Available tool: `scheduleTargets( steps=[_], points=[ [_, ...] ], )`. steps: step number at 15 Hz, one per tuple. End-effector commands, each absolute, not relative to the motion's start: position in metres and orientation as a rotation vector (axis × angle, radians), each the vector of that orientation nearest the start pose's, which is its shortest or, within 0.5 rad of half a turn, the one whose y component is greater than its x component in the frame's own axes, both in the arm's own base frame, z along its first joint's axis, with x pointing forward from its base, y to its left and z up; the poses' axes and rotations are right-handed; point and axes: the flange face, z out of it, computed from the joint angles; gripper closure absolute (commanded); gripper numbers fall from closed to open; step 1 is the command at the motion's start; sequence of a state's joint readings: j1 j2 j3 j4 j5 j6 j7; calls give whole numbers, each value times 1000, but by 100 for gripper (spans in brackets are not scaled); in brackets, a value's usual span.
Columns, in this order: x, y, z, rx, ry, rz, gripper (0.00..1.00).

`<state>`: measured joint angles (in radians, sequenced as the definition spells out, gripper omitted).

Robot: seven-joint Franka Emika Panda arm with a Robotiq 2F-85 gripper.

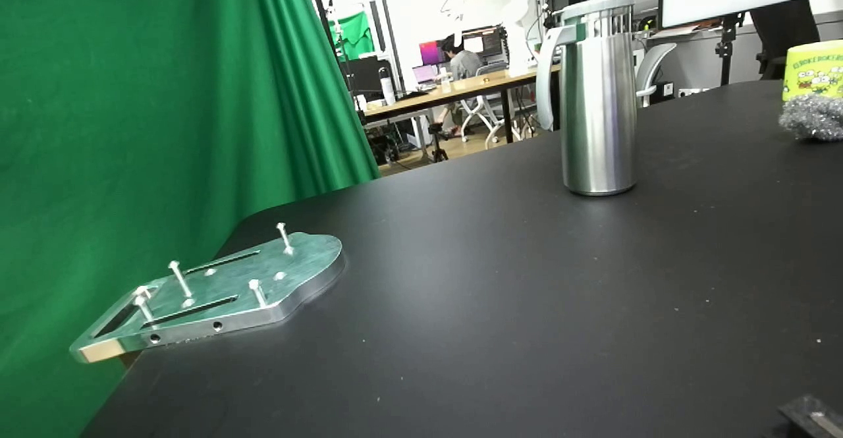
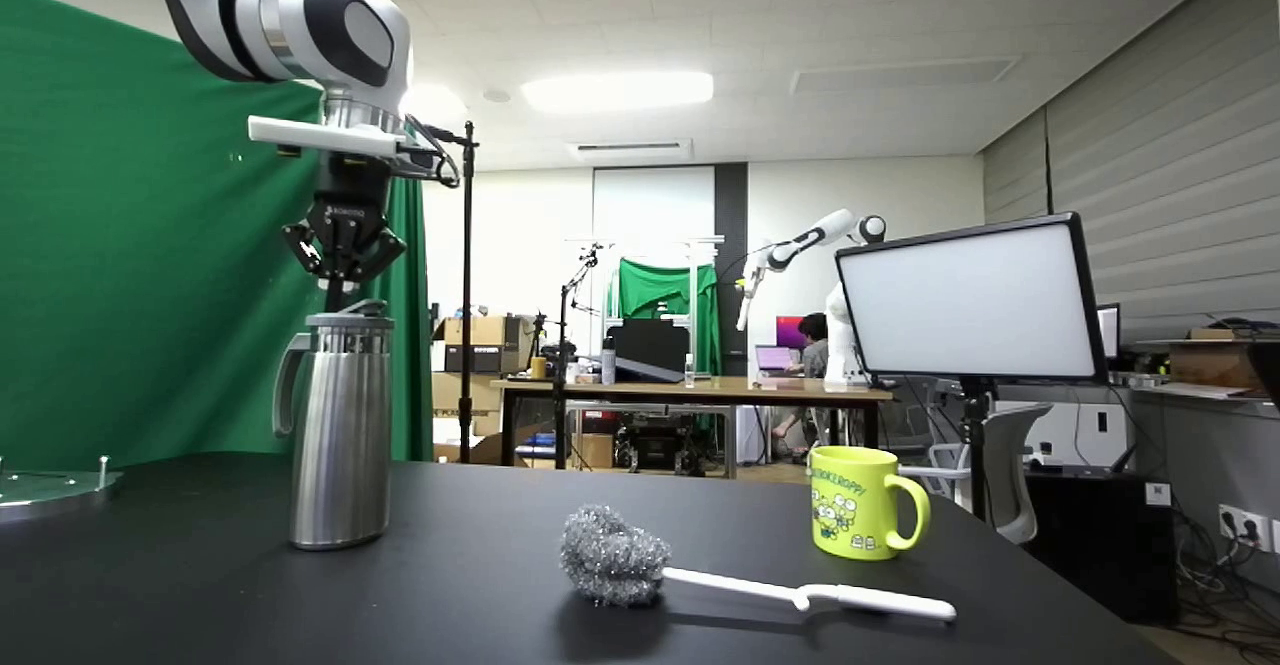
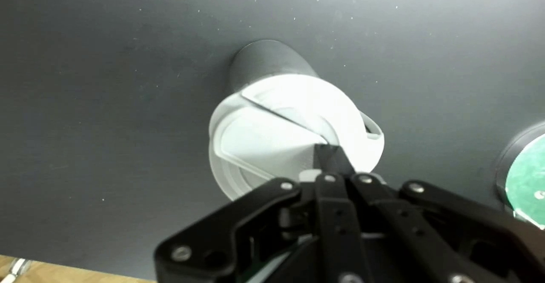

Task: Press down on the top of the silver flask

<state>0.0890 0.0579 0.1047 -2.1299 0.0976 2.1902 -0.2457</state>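
- Because the task asks for a push from above, the gripper (image 2: pixel 336 295) points downward over the silver flask (image 2: pixel 342 435), lined up with the way the force has to go.
- Its fingers (image 3: pixel 333 159) are drawn together into one narrow tip, with nothing visible held between them, presumably because a press wants a firm point rather than a grasp.
- The flask stands upright on the table (image 1: pixel 461 280) in both exterior views, so a vertical push should run down through its base instead of tipping it over.
- The tip sits at the handle-side part of the flask's lid (image 2: pixel 345 321), by the narrow end of the flap (image 3: pixel 259 138); in an exterior view that flap slants upward, away from the handle (image 2: pixel 284 385). I take it for a rocking flap, pushed at the back to raise the front, so the press is probably under way; how firmly the tip bears cannot be told.
- Well apart on the flask's handle side lies the green pegged plate (image 1: pixel 230 281); well apart on its opposite side are the mug (image 2: pixel 845 505) and the wire brush (image 2: pixel 612 555), likely bystanders here.
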Motion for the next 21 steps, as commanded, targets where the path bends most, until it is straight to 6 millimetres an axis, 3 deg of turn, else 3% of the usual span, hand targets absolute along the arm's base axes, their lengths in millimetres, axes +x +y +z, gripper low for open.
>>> scheduleTargets(
  steps=[1, 11, 15, 16, 18, 21],
  points=[
    [542, 95, 357, -3002, -533, 77, 100],
    [545, 112, 428, -2980, -561, -108, 100],
    [538, 109, 456, -2970, -554, -165, 100],
    [535, 105, 461, -2969, -552, -165, 74],
    [528, 94, 466, -2971, -529, -147, 69],
    [518, 69, 471, -2987, -493, -69, 46]
  ],
)
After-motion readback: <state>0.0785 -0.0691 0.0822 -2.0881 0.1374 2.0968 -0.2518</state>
